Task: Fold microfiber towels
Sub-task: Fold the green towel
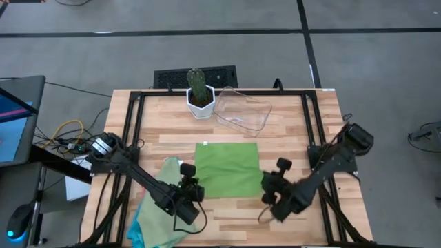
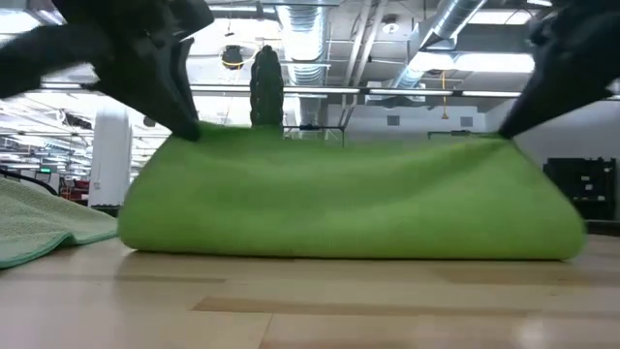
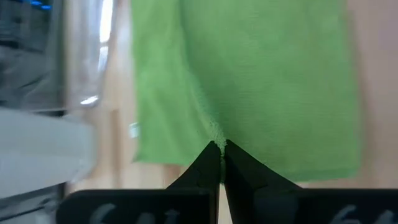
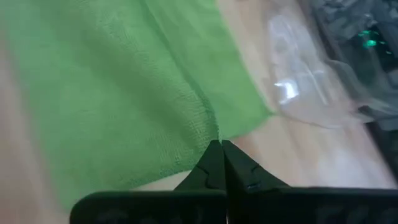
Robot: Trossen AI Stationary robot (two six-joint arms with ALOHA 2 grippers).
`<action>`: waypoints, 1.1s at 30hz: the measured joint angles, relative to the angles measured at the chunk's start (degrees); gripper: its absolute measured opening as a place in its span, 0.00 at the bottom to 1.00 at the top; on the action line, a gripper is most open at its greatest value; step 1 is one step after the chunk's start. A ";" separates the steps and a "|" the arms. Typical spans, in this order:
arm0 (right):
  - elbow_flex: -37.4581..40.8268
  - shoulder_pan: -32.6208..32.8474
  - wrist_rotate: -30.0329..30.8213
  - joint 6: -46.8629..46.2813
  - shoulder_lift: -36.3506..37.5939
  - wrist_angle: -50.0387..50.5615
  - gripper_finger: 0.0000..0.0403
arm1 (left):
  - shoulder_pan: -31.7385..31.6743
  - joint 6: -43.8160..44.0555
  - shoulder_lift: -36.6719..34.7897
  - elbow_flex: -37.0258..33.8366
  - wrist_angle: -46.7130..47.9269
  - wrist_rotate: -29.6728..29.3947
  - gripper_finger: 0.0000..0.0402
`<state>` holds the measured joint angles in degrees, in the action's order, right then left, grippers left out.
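- Near edge: the left gripper [image 1: 191, 193] and right gripper [image 1: 268, 195] each have fingers pinched together on a near corner of the bright green towel [image 1: 227, 169], which lies mid-table; in the low view its near edge is raised into a rounded hump.
- Step in hand, as I judge it: the first fold. Next, both corners must travel evenly toward the far edge.
- Both arms slant inward from the table's sides, wrists low.
- Near left, a heap of pale towels [image 1: 155, 220] waits.
- Far: clear tray [image 1: 242, 110], potted cactus [image 1: 200, 93].
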<state>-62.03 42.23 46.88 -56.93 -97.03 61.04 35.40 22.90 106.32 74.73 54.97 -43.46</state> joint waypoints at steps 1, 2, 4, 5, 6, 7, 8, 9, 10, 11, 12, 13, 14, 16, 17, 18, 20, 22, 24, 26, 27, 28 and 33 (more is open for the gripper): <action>0.95 -1.30 0.10 1.06 1.28 -0.61 0.01 | -0.36 -0.36 -0.02 -0.18 0.50 -0.79 0.00; 1.97 -2.56 0.32 2.21 2.44 -1.85 0.01 | -0.91 -0.76 -0.02 -0.35 0.83 -1.29 0.00; 4.39 -5.01 0.40 5.37 4.65 -4.41 0.01 | -2.14 -1.63 -0.02 -1.05 1.36 -2.03 0.00; 5.52 -6.19 0.38 7.14 5.68 -6.42 0.01 | -2.70 -1.97 -0.02 -1.35 1.38 -2.03 0.00; 6.53 -7.43 0.37 8.98 6.58 -8.81 0.01 | -3.27 -2.41 -0.02 -1.63 1.40 -2.03 0.00; 7.60 -8.62 0.19 10.64 7.35 -11.15 0.01 | -3.89 -2.90 -0.02 -1.86 1.45 -2.09 0.00; 8.79 -9.66 -0.22 12.30 7.94 -13.22 0.01 | -4.48 -3.31 -0.02 -2.05 1.41 -2.18 0.00; 9.90 -10.68 -0.55 13.76 8.34 -15.00 0.01 | -5.07 -3.63 -0.02 -2.33 1.37 -2.27 0.00; 10.81 -11.74 -0.77 15.12 8.43 -17.04 0.01 | -5.71 -3.80 -0.02 -2.59 1.45 -2.27 0.00; 11.60 -12.67 -1.12 16.49 8.41 -19.00 0.01 | -6.28 -4.02 -0.02 -2.70 1.66 -2.25 0.00; 12.35 -13.47 -1.39 17.93 8.41 -20.31 0.01 | -6.85 -4.32 -0.02 -2.70 1.83 -2.26 0.00; 13.09 -14.21 -1.61 19.31 8.41 -21.47 0.01 | -7.36 -4.73 -0.02 -2.69 1.92 -2.31 0.00; 13.66 -15.03 -1.75 20.37 8.11 -22.66 0.01 | -7.86 -5.27 -0.02 -2.68 1.98 -2.39 0.00; 14.64 -16.47 -1.95 22.23 7.71 -24.08 0.01 | -8.88 -6.30 -0.02 -2.68 2.09 -2.50 0.00; 14.99 -17.07 -1.96 22.94 7.71 -23.86 0.01 | -9.40 -6.84 -0.02 -2.68 2.05 -2.54 0.00; 15.30 -17.69 -1.94 23.71 7.71 -24.31 0.01 | -9.93 -7.18 -0.02 -2.68 2.09 -2.43 0.00; 16.00 -18.78 -1.96 24.42 7.75 -24.42 0.02 | -10.98 -7.60 -0.02 -2.68 1.94 -2.06 0.00; 16.74 -19.46 -2.00 24.53 8.31 -24.03 0.02 | -11.82 -7.99 -0.02 -2.68 1.47 -1.74 0.00; 17.40 -19.52 -2.01 25.41 9.26 -24.43 0.02 | -12.55 -9.01 -0.02 -2.68 0.56 -1.11 0.00; 17.82 -19.51 -2.09 26.87 10.16 -24.78 0.02 | -13.25 -9.80 -0.02 -2.68 0.07 -0.39 0.00; 18.03 -19.56 -2.31 27.48 10.54 -25.21 0.02 | -13.57 -9.93 -0.02 -2.68 -0.29 -0.21 0.00; 18.31 -19.86 -2.61 28.19 10.88 -25.68 0.02 | -13.81 -10.18 -0.02 -2.68 -0.67 0.12 0.00; 18.39 -22.31 -4.59 32.48 10.54 -29.12 0.03 | -14.97 -10.21 -0.02 -2.68 -0.68 0.61 0.00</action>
<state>-43.64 19.92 42.30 -24.45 -86.49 31.92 20.42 12.69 106.30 72.05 54.28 -42.85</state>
